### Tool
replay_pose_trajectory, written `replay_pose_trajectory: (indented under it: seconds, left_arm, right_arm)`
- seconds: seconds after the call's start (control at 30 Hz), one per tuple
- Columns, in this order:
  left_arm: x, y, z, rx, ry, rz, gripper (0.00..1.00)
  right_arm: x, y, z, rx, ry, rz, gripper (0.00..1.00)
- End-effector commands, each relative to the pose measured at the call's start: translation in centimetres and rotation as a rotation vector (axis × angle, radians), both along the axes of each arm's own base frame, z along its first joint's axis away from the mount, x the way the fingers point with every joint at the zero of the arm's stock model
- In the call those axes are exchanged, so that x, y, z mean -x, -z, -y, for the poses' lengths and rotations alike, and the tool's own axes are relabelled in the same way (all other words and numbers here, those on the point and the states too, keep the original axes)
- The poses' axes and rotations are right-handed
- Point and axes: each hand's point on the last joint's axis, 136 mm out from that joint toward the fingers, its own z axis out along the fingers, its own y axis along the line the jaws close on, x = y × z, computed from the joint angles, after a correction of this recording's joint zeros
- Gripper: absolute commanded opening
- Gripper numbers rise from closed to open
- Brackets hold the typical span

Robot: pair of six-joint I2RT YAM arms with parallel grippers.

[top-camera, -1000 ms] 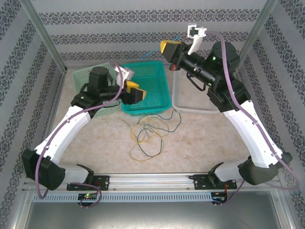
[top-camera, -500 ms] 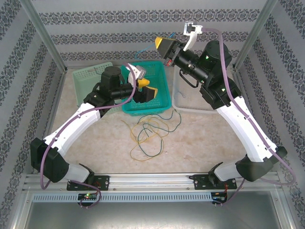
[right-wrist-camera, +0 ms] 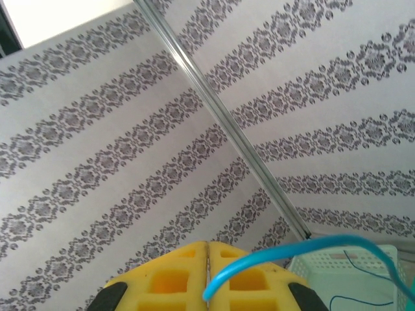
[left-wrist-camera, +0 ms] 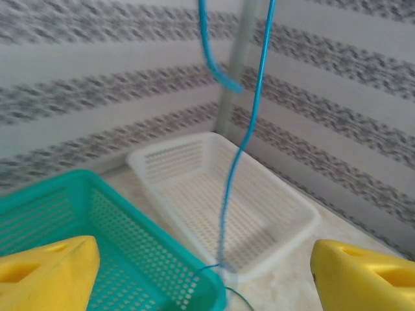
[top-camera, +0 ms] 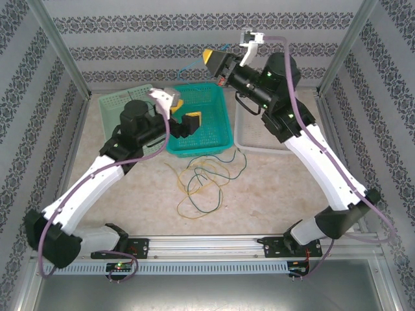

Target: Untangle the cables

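1. Sitting far left on the worktop [top-camera: 272, 184], a pale green basket [top-camera: 117, 103] is partly hidden by the left arm.
2. Left gripper [top-camera: 185, 113] hovers over the teal basket [top-camera: 214, 133], its yellow fingers [left-wrist-camera: 45, 272] spread wide, holding nothing.
3. Yellow and dark green cables [top-camera: 204, 184] lie tangled in loose loops on the worktop, just in front of the teal basket.
4. A blue cable [left-wrist-camera: 240, 150] hangs from above down to the teal basket's rim.
5. Right gripper [top-camera: 209, 57], raised high near the back wall, is closed on the blue cable, pinched between its pads [right-wrist-camera: 168, 278].
6. A white tray [top-camera: 259, 139] sits at the right, beside the teal basket.
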Motion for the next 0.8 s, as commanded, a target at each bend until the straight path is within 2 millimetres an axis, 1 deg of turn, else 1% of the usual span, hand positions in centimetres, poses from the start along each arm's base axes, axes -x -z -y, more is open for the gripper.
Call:
replay_pose_trajectory:
  seconds: [0.0,0.03,0.07,0.1,0.2,0.23,0.3,0.4,0.5,0.6,0.63,0.73,0.77]
  left_arm:
    - [0.4,-3.0,-5.0,-0.001,-0.237,0.136,0.92]
    - [0.5,-3.1,-6.2,-0.008,-0.286,0.141,0.94]
    - [0.7,-3.1,-7.7,-0.016,-0.347,0.137,0.94]
    - [0.8,-3.3,-9.3,-0.019,-0.419,0.128,0.97]
    - [1.2,-3.0,-14.0,-0.033,-0.603,0.081,0.99]
    - [1.4,-2.8,-15.3,-0.031,-0.643,0.066,1.00]
    - [1.9,-2.2,-18.1,-0.011,-0.728,0.027,1.00]
    - [2.9,-0.3,-22.2,0.011,-0.877,-0.055,1.00]
    - [3.8,1.6,-25.1,0.026,-0.990,-0.119,1.00]
    - [4.6,2.8,-26.9,0.055,-1.061,-0.154,1.00]
    - [4.7,3.2,-27.3,0.063,-1.078,-0.162,1.00]
    - [4.8,4.0,-28.2,0.083,-1.102,-0.183,1.00]
    - [4.7,4.3,-28.3,0.084,-1.107,-0.192,1.00]
  right_arm:
    - [-1.2,0.9,-2.7,-0.005,-0.058,-0.020,0.00]
    - [-1.7,1.1,-3.4,-0.012,-0.071,-0.026,0.00]
    - [-2.5,1.8,-4.5,-0.017,-0.092,-0.040,0.00]
    - [-3.1,2.1,-5.6,-0.032,-0.119,-0.050,0.00]
    - [-4.6,2.6,-9.0,-0.091,-0.232,-0.068,0.00]
    - [-4.8,2.5,-10.1,-0.109,-0.271,-0.064,0.00]
    - [-5.4,2.4,-12.0,-0.128,-0.329,-0.061,0.00]
    - [-6.3,2.9,-14.8,-0.164,-0.409,-0.078,0.00]
    - [-6.5,2.9,-16.7,-0.203,-0.475,-0.089,0.00]
    - [-7.4,3.9,-17.8,-0.234,-0.489,-0.121,0.00]
    - [-7.8,4.5,-18.1,-0.245,-0.489,-0.136,0.00]
    - [-9.3,7.0,-19.1,-0.259,-0.481,-0.189,0.00]
    - [-9.8,8.2,-19.6,-0.265,-0.480,-0.213,0.00]
